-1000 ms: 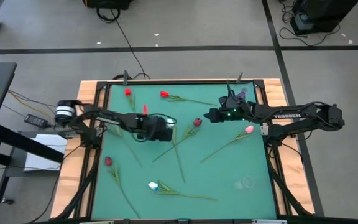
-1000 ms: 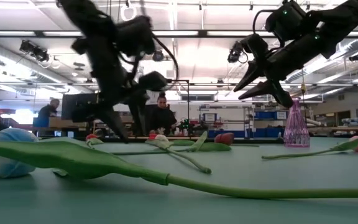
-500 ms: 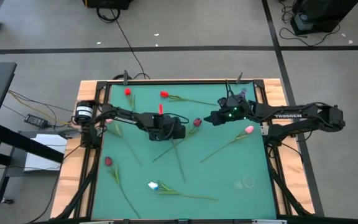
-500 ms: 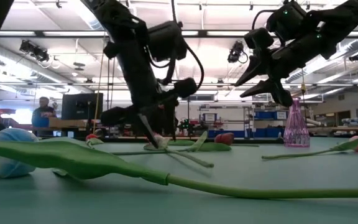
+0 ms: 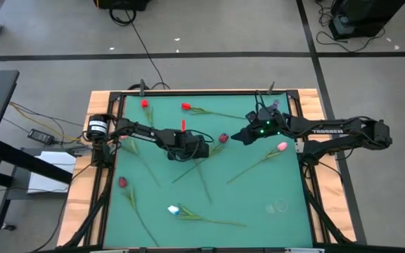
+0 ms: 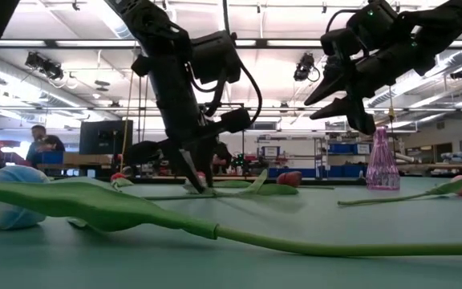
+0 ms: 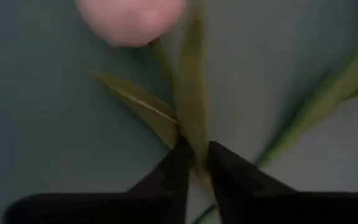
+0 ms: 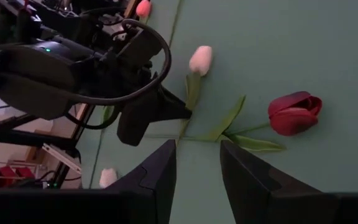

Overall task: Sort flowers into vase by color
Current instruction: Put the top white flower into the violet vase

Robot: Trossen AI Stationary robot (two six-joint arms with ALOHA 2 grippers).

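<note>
Green table (image 5: 287,225) fills the frame centre. Left hand (image 5: 201,148), at centre, has its fingers (image 7: 173,177) closed on the white tulip (image 8: 200,60) stem. Right hand (image 5: 239,135), right of centre, hovers with fingers parted, empty, above the dark red tulip (image 5: 223,138). Other flowers lie scattered.

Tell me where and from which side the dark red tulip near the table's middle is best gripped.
Probably by the stem just behind the bud, from straight above. The dark red tulip lies flat on the table, its stem thin with leaves spreading beside it, so fingers should straddle the stem crosswise. The right gripper hovers open nearby; the left gripper is pinching a white tulip by its stem.
</note>
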